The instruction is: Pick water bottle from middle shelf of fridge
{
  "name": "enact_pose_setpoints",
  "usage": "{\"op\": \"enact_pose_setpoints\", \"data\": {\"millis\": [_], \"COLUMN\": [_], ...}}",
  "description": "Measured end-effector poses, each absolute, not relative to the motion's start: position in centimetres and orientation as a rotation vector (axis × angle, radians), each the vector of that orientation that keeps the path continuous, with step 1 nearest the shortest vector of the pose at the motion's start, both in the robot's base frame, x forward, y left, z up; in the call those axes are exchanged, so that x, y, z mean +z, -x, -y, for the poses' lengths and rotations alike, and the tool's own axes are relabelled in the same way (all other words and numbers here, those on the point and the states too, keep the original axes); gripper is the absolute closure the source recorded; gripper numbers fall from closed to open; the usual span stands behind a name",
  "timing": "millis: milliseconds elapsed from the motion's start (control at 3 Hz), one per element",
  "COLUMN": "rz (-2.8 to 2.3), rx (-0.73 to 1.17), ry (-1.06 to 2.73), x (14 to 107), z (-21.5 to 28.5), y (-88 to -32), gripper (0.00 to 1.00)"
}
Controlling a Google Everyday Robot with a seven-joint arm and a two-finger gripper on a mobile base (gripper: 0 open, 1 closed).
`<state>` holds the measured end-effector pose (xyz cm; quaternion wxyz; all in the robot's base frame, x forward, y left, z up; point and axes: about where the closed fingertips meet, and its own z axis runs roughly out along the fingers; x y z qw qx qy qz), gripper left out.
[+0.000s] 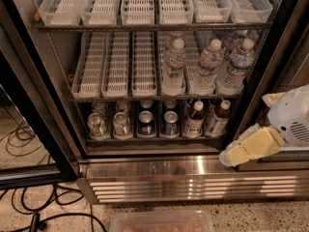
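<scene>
**Gripper low outside the fridge, bottles untouched**

The fridge [145,167] is seen with its door swung aside, so the shelves are laid open to a reach from the front. The middle shelf [120,98] is fitted with long white lane trays [116,64], by which stock is kept in files running front to back. The left lanes are bare and the right ones are filled. The gripper [244,151] is held low at the right, in front of the base sill and below the middle shelf, well apart from any bottle. Nothing is seen in it, and it is parted wide. A rise and a move inward are judged to be needed before any grasp. The water bottle [235,64] nearest that side is stood upright, cap up, at the front of a right-hand lane, with two more just beside it to the left. Cans [120,124] and dark bottles [193,119] are kept on the shelf below
</scene>
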<state>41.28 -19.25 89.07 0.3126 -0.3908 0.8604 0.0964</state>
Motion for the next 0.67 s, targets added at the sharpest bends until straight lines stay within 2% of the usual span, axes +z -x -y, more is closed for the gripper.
{"op": "enact_pose_setpoints", "data": {"millis": [667], "rz": [-2.135], "rx": [0.348], "ry": [0.936], "x": [86.1], "z": [15.5], "y": [-41.9], "gripper": [0.0]}}
